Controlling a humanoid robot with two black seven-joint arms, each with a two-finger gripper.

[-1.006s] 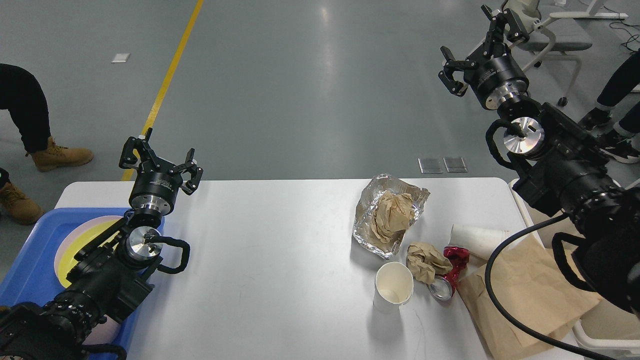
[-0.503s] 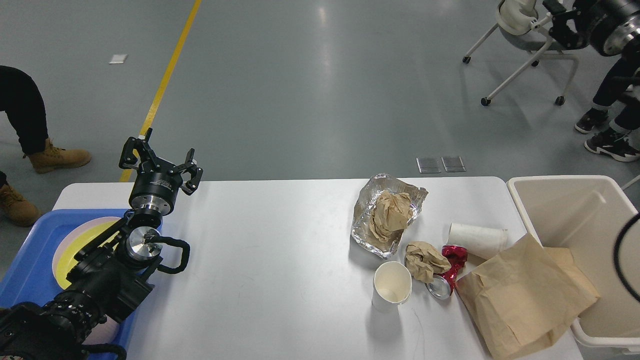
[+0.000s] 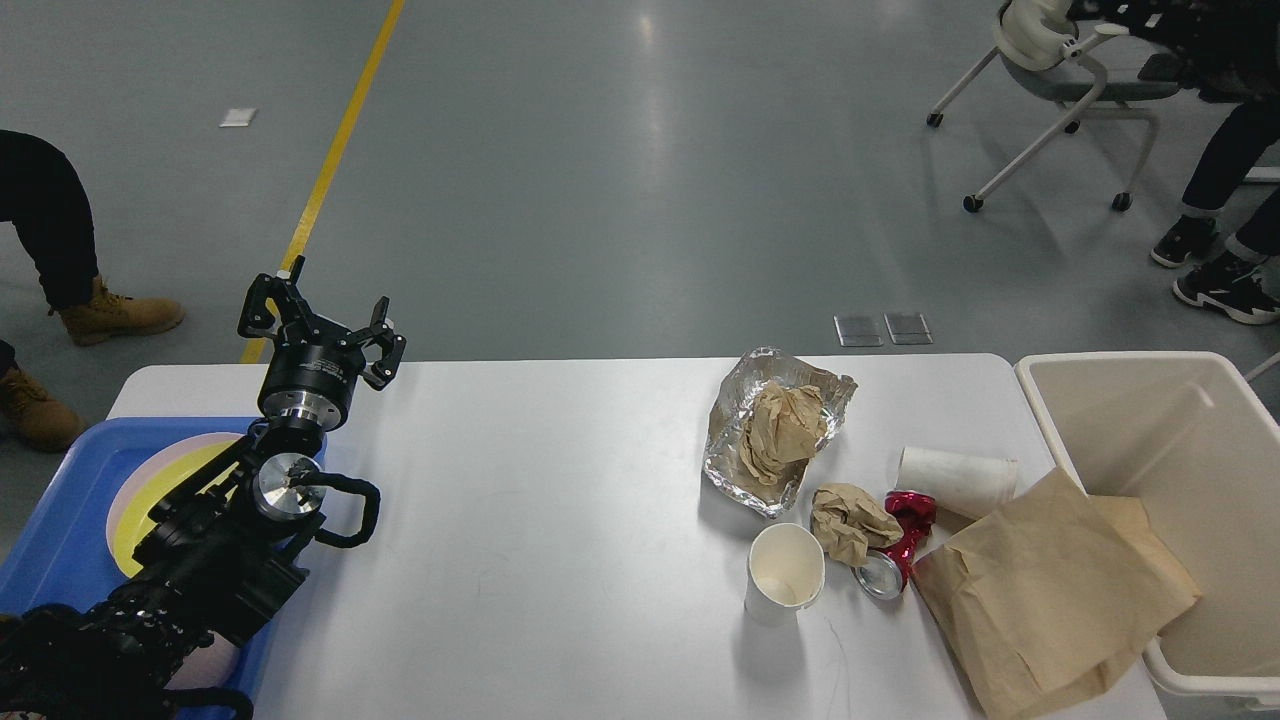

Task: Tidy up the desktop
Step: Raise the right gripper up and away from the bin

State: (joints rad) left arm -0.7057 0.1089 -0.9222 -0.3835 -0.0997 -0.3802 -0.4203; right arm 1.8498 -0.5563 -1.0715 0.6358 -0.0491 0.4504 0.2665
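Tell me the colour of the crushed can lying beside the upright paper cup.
The crushed can is shiny red with a silver end, seen in the head view.

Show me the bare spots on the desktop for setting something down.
The widest bare stretch of the desktop lies between the left claw and the foil wrapper. The right side is crowded: upright paper cup, crushed red can, brown paper bag.
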